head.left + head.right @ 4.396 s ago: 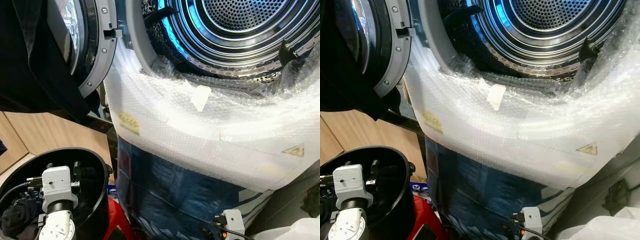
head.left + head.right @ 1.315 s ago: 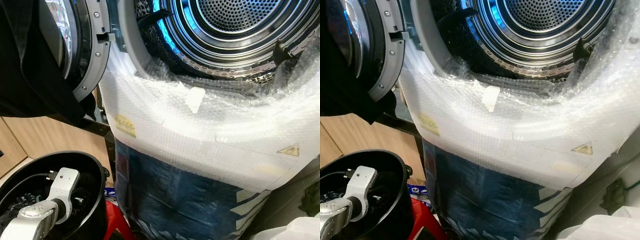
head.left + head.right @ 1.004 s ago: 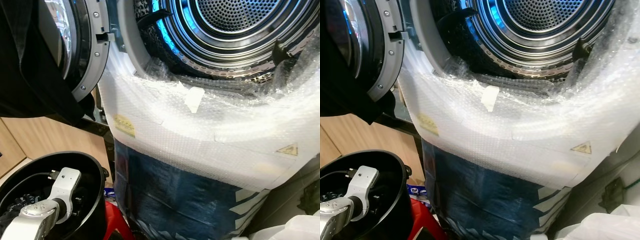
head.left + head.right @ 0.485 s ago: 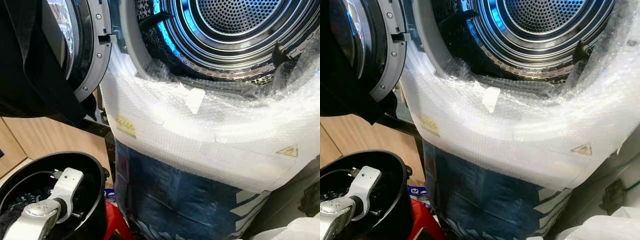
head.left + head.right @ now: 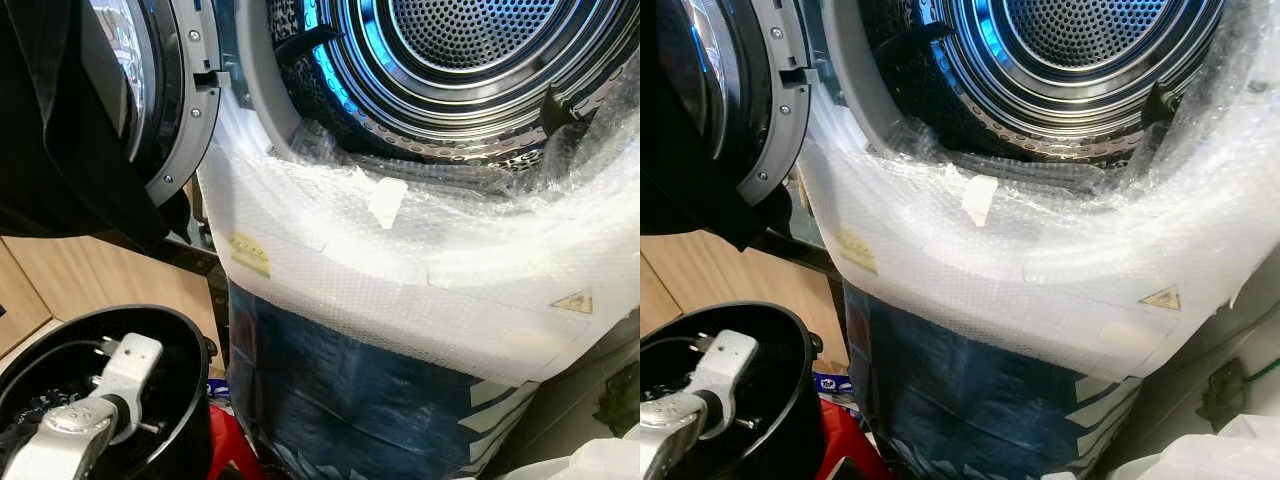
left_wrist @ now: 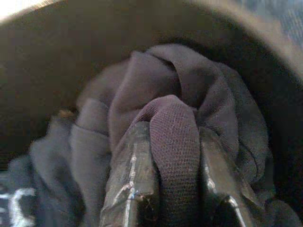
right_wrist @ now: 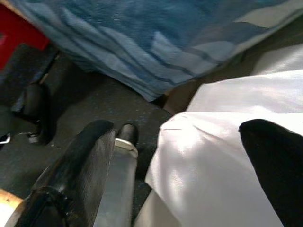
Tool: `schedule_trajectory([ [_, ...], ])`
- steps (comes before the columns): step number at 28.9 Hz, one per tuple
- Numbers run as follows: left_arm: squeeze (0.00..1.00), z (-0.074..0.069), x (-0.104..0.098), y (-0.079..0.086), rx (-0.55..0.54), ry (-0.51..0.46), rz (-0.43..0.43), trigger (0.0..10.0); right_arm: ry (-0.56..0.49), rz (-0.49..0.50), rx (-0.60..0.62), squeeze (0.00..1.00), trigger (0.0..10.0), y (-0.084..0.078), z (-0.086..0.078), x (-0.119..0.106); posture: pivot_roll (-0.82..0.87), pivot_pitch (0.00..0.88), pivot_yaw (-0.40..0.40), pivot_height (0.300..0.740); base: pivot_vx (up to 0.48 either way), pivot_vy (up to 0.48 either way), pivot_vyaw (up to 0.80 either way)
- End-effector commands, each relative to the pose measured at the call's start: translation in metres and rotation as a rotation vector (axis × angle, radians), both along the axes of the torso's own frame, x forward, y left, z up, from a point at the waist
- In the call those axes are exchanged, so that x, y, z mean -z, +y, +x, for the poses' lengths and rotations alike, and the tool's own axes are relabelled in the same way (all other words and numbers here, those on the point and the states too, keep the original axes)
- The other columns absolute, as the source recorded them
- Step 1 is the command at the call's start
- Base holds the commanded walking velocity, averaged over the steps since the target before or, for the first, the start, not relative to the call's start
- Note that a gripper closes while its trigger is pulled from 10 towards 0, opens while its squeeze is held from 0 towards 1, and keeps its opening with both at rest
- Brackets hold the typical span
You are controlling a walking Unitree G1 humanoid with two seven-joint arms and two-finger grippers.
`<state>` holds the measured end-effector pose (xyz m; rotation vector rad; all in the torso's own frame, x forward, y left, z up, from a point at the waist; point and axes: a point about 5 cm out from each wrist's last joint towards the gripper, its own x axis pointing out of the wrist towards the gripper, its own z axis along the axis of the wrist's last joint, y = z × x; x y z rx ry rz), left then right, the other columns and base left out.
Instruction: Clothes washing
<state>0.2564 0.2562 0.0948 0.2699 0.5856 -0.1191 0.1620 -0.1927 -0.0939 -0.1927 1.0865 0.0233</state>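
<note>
Bubble wrap [image 5: 400, 270], white and pebbled, drapes the front of the washing machine below its round perforated steel drum [image 5: 470, 60], whose ribbed rings glow blue; the mouth stands wide and unobstructed. At far left the grey-rimmed round glass door [image 5: 165, 90] hangs open. Low at near left sits a round black plastic bucket [image 5: 190, 340] holding dark knitted clothes [image 6: 180, 94]. The left gripper [image 6: 173, 189] reaches down inside it, its two fingers [image 6: 130, 175] pinched on a ridge of that dark fabric. The right gripper [image 7: 184, 156] hangs low with fingers spread wide and nothing between them, over a glossy white plastic sheet [image 7: 218, 151] beside dark floor.
</note>
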Motion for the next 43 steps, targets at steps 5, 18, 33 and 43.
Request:
schedule_trajectory([
  [5,0.00,0.022,-0.059,-0.010,0.107,-0.290,-0.024,0.0,-0.001,-0.007,-0.002,0.00,10.0,0.002,-0.002,0.001,0.08,0.000,0.013,0.740,0.000,0.000,0.00],
  [18,0.00,0.020,-0.088,-0.058,0.487,-0.352,-0.145,0.0,-0.005,-0.011,0.024,0.00,10.0,0.001,-0.004,0.002,0.07,0.000,0.021,0.740,0.000,0.000,0.00],
  [33,0.00,0.029,-0.106,-0.166,0.973,-0.355,-0.372,0.0,-0.038,-0.009,0.068,0.00,10.0,-0.001,0.000,0.000,0.03,0.000,0.018,0.740,0.000,0.000,0.00],
  [43,0.00,0.016,-0.083,-0.196,1.109,-0.244,-0.453,0.0,-0.011,0.000,0.118,0.00,10.0,-0.006,-0.017,0.005,-0.01,0.000,0.035,0.740,0.000,0.000,0.00],
])
